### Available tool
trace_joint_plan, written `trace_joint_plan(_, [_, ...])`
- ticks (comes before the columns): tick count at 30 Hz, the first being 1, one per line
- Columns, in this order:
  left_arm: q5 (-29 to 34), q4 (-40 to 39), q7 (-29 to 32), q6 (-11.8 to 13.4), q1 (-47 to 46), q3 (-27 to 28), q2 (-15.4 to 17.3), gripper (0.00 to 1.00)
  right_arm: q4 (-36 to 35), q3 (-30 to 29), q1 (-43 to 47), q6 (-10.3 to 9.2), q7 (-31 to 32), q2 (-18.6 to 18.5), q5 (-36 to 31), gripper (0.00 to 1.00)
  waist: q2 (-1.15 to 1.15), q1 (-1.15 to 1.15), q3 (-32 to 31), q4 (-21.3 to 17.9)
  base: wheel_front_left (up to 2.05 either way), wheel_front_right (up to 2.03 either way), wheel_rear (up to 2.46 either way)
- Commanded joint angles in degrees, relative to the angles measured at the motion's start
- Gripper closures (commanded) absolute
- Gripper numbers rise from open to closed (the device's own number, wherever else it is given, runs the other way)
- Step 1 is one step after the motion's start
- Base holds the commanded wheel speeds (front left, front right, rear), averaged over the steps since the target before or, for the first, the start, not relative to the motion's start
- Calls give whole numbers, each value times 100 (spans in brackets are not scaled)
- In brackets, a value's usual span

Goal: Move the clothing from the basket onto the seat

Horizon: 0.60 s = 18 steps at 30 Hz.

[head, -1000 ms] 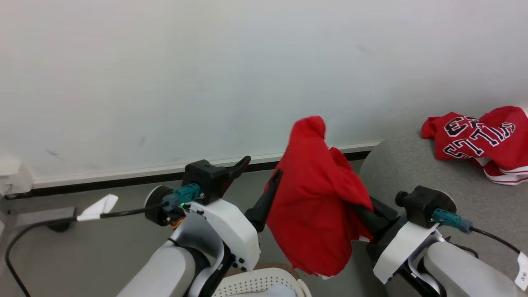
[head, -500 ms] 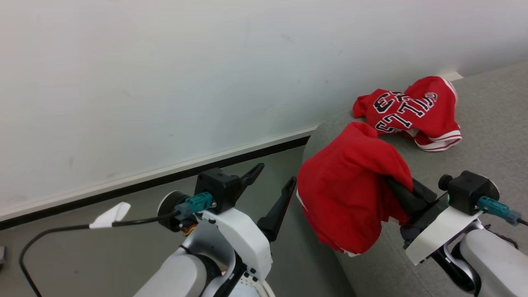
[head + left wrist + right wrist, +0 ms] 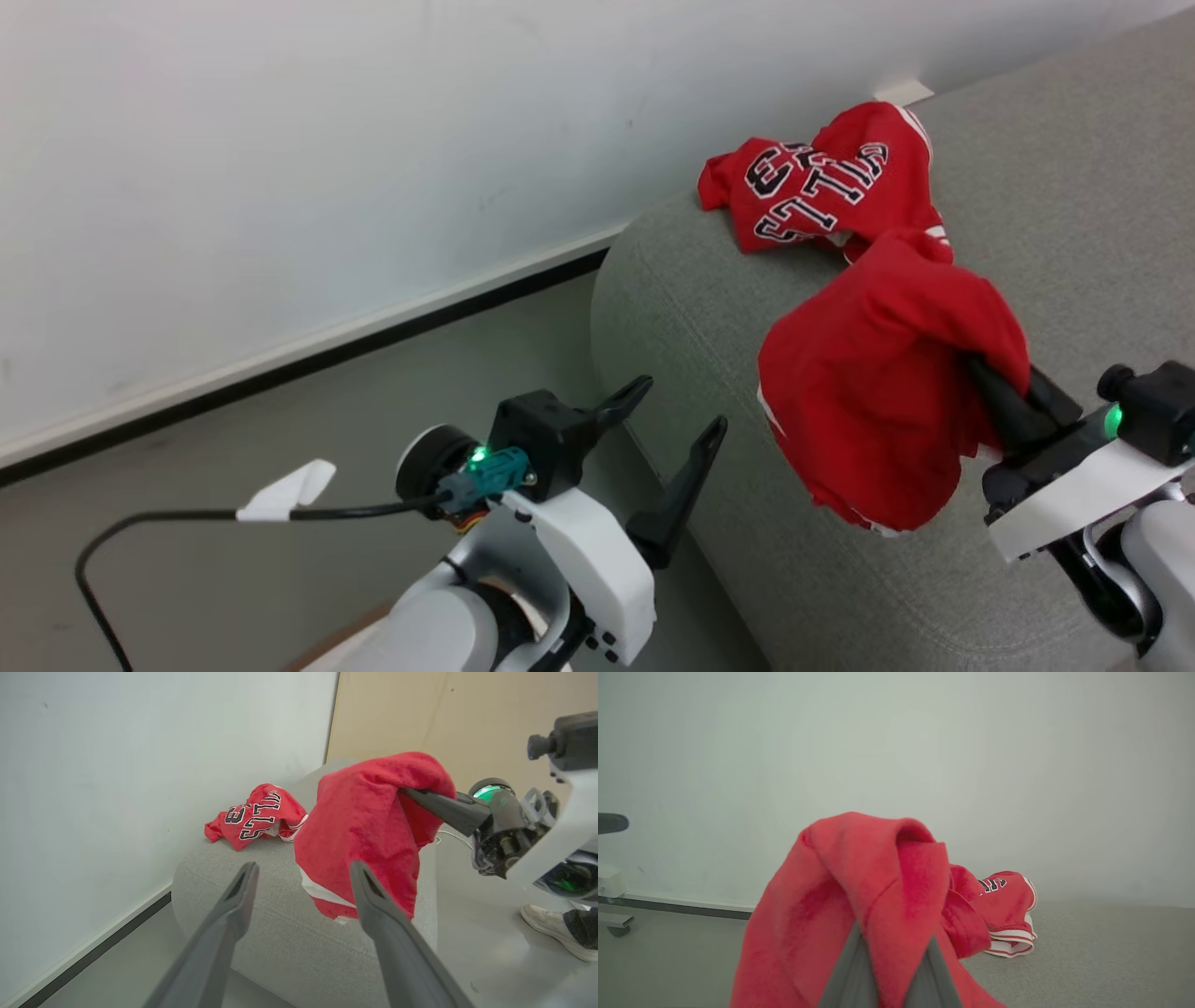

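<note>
Red garment (image 3: 878, 392) clamped in right gripper (image 3: 1013, 411), above seat (image 3: 747, 560).

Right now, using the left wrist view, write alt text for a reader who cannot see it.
The right gripper, jaws shut, holds a plain red garment hanging over the light-grey seat. A lettered red jersey lies on the seat near the wall; the left gripper stands open in the foreground, and a person's shoe shows at lower right.

The right gripper (image 3: 991, 385) pinches a plain red garment (image 3: 878, 392) above the grey seat (image 3: 747, 560), near the lettered jersey (image 3: 822, 187); the left gripper (image 3: 681, 403) gapes empty.
</note>
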Motion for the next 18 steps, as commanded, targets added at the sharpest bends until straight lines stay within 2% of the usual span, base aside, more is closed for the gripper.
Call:
trace_joint_plan(1, [99,-43,35,-20,-98,-2,52,0,-23,-117,11,-15,-21,35,-80,100,0,0,289,-25,0,0,0])
trace_joint_plan(5, [158,-210,226,-107,-343,-53,132,0,-33,-645,-167,-15,-21,225,-205,100,0,0,847,82,0,0,0])
trace_joint_plan(10, [320,-462,514,-317,-823,-136,273,0,195,-1658,-698,-15,-20,585,-501,100,0,0,1789,383,0,0,0])
trace_joint_plan(18, [473,-621,639,-613,-1437,-139,404,0,1333,-3554,-2325,-15,53,1106,-903,100,0,0,2807,904,0,0,0])
